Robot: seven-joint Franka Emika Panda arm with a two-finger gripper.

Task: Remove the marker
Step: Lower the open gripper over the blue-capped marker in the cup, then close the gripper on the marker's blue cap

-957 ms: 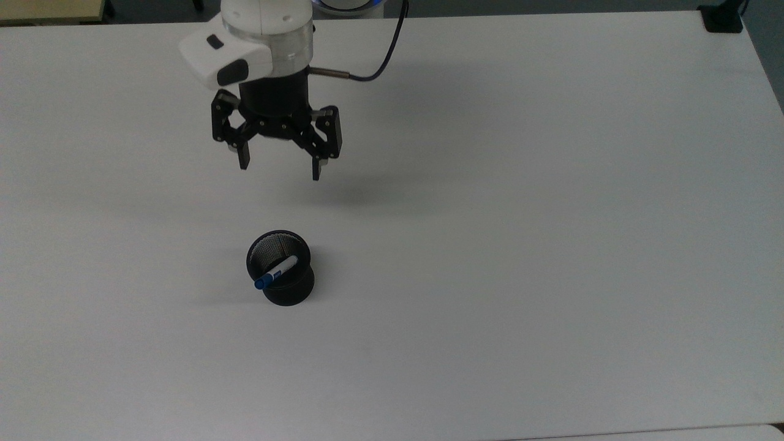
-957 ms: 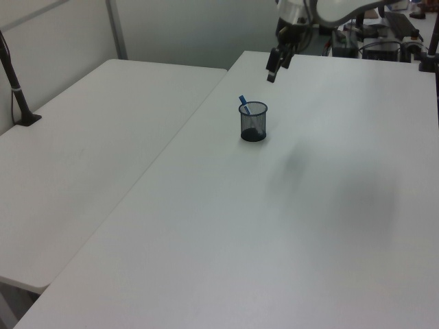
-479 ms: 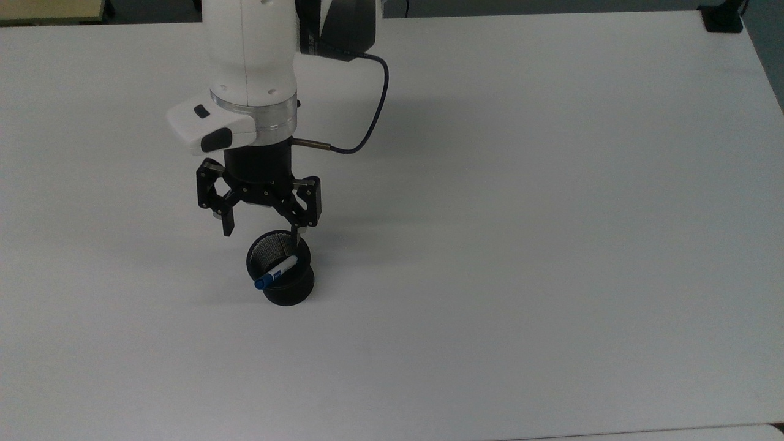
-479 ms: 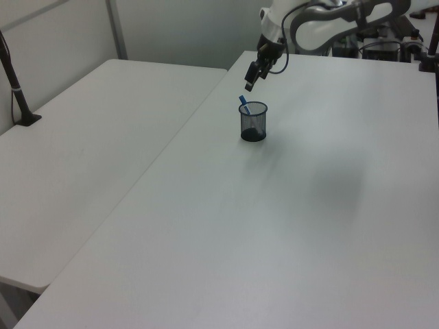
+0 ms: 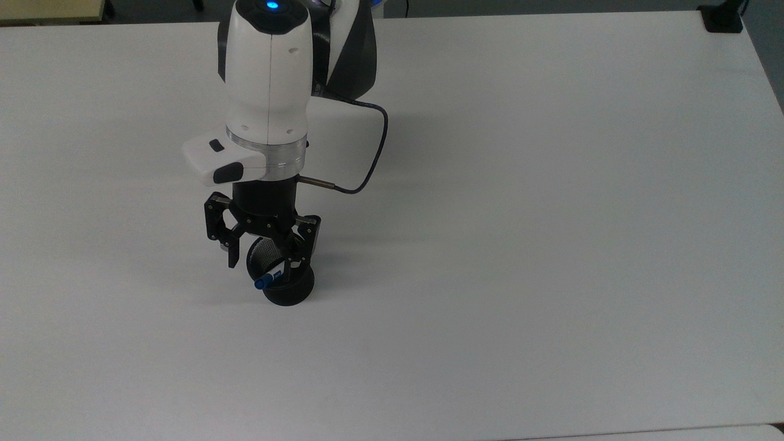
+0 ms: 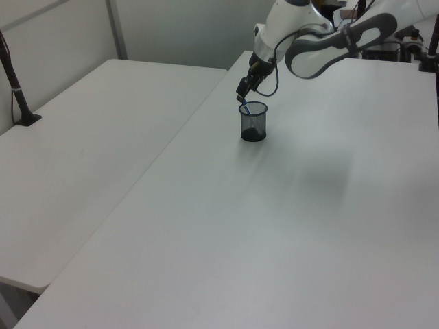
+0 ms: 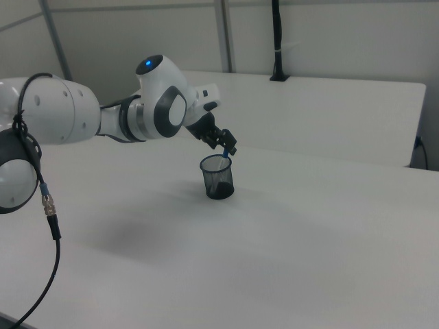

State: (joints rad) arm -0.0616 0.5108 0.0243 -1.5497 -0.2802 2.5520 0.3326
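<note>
The marker point(image 5: 277, 273), white with a blue cap point(image 5: 263, 283), leans in a black mesh cup point(image 5: 288, 293); its capped end pokes over the rim toward the top view's lower left. My gripper point(image 5: 260, 269) hangs open right over the cup. One finger is outside the rim on the top view's left, the other over the cup's mouth by the marker's barrel. In the left view the gripper point(image 6: 243, 94) sits just above the blue tip point(image 6: 243, 107) and the cup point(image 6: 253, 123). The right view shows the gripper point(image 7: 230, 149) at the cup's point(image 7: 217, 178) rim.
The cup stands alone on a wide white table point(image 5: 520, 245). A second white table point(image 6: 82, 144) adjoins it on the left view's left, with a black post point(image 6: 14, 75) clamped at its edge. The arm's cable point(image 5: 373, 153) loops beside the wrist.
The arm has come down and forward from behind the cup, so the open gripper now sits at the cup's rim around the marker's top. Cup and marker have not moved.
</note>
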